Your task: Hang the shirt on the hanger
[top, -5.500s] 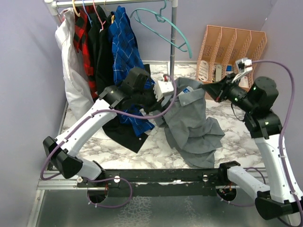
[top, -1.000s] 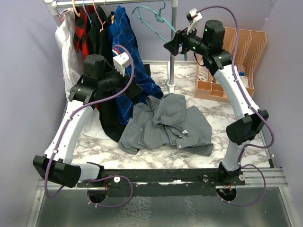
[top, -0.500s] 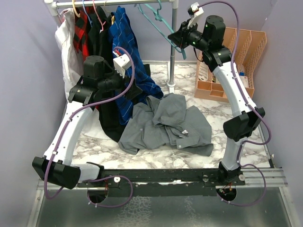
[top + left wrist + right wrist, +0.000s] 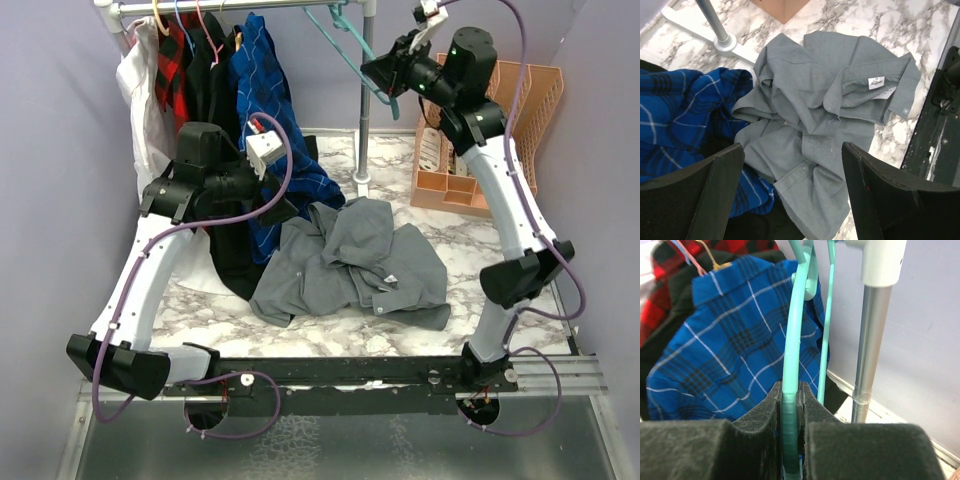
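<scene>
Fabric was heaped nearest the bases: the grey shirt (image 4: 350, 265) was lying crumpled on the marble table (image 4: 480, 250), well apart from the rail. Its white label (image 4: 876, 82) was turned up at the collar. Fetching the hanger looked to be the step in hand, and nothing had yet been threaded.

For that to be done well, the collar would be best left undisturbed, since the label marks the neck opening that must be found later. At the far end, the pinch on the thin bar would need to be kept firm, so that the teal hanger (image 4: 792, 335) could not swivel. The hook would have to be raised clear of the clothes rail (image 4: 250, 6) before anything was drawn toward the table. How the hook sat on the rail could not be made out. A snag could be risked on the grey upright post (image 4: 871, 350) just beside the hanger, or on the blue plaid shirt (image 4: 725, 355) hanging behind it.

The left arm was held with its elbow lifted and its wrist tipped down over the table's left half. The left gripper (image 4: 792, 146) was spread wide with nothing in it, above the shirt's edge where the blue plaid hem was met. The right arm was stretched nearly upright from its base and angled back toward the rail. The right gripper (image 4: 791, 407) was clamped together on the hanger's teal bar, close beside the post.
</scene>
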`<state>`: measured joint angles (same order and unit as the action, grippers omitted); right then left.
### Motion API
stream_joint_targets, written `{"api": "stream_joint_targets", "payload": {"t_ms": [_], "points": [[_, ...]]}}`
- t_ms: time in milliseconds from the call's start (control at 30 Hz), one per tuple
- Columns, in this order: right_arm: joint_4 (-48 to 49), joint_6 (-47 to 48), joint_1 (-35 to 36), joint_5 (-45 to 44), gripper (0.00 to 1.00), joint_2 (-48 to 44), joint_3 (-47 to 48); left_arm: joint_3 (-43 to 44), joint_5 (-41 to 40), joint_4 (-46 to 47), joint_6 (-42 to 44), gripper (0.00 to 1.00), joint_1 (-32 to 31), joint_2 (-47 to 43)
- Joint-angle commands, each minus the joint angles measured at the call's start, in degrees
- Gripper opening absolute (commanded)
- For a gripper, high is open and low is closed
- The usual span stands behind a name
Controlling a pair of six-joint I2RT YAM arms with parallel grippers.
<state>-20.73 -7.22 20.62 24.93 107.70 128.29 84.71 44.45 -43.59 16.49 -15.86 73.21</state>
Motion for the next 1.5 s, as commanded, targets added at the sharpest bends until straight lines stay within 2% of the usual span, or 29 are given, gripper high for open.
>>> {"api": "stream_joint_targets", "payload": {"t_ms": [0, 100, 267, 400, 600, 700, 800, 967, 1133, 1300, 1467], "points": [[5.12, -2.85, 0.63, -0.38, 0.01, -10.35, -6.35, 4.31, -5.08, -3.28, 5.26, 0.81, 0.19, -1.65], [4.62, -3.99, 0.88, -1.11, 0.01, -15.05, -12.29, 5.92, -7.48, -5.65, 7.17, 0.82, 0.12, -1.26], [6.97, -5.77, 1.76, -1.03, 0.01, -25.01, -25.72, 5.59, -4.27, -10.13, 12.09, 0.83, -0.52, -1.96], [4.48, -5.92, 1.88, -0.91, 0.01, -30.71, -31.60, 3.57, -2.71, -11.97, 14.45, 0.83, -1.22, -2.82], [-9.34, -8.81, 1.88, -1.11, 0.01, -42.11, -39.20, 1.65, -8.73, -14.81, 16.15, 0.85, -7.94, -2.34], [-19.76, -11.41, 1.83, -6.34, 0.01, -51.86, -45.54, 0.78, -10.46, -14.05, 15.49, 0.89, -10.70, -1.52], [-32.98, -14.57, 1.88, -13.20, 0.01, -59.34, -47.48, 1.12, -12.01, -12.85, 14.51, 0.92, -13.77, 0.27], [-48.95, -24.52, 1.86, -17.52, 0.01, -66.22, -47.54, 5.97, -13.58, -10.48, 8.31, 0.98, -16.35, 9.82], [-59.64, -29.01, 1.87, -21.95, 0.01, -71.74, -43.88, 11.87, -11.62, -11.19, 3.98, 0.99, -18.72, 21.63], [-60.35, -30.88, 1.80, -18.12, 0.01, -76.78, -44.16, 16.85, -18.19, -13.00, 7.34, 0.99, -26.09, 30.29], [-60.34, -31.30, 1.78, -18.58, 0.01, -79.21, -45.35, 21.58, -17.52, -18.11, 13.22, 0.94, -29.58, 38.58]]}}
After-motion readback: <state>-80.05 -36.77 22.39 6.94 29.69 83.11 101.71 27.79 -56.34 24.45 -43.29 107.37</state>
